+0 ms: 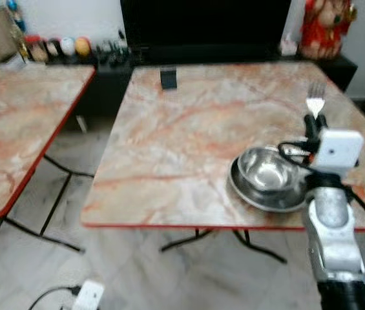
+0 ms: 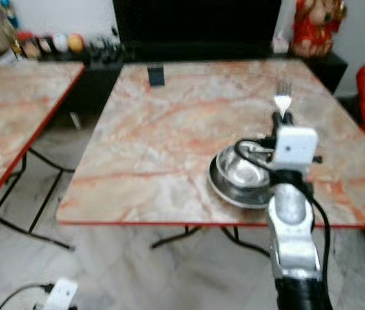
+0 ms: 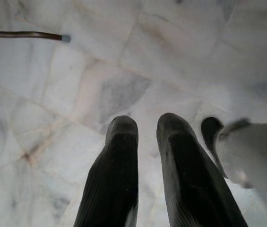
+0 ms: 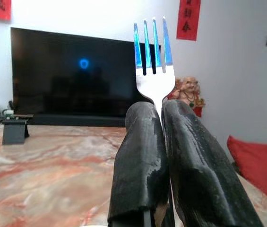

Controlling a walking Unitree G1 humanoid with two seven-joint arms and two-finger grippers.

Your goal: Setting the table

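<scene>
You see a table (image 1: 188, 129) topped in cream marble veined with orange-pink and edged in red, and a second table (image 1: 14, 123) with the same pattern. The bowl (image 1: 267, 169) and plate (image 1: 260, 195) are shiny silver steel. The fork (image 4: 153, 66) is polished silver with blue glints on its tines, pinched between the matte black fingers of the right gripper (image 4: 160, 118). The floor (image 3: 124, 71) is pale grey-white marble.

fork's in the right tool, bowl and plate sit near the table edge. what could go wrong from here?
1. The right tool pinches the fork high on its handle, tines up, so it may pivot or slip when lowered.
2. The bowl and plate sit close to the table's near edge; the arm passes right beside them and could nudge them off.
3. The head views are blurred, so placement may be off.
</scene>
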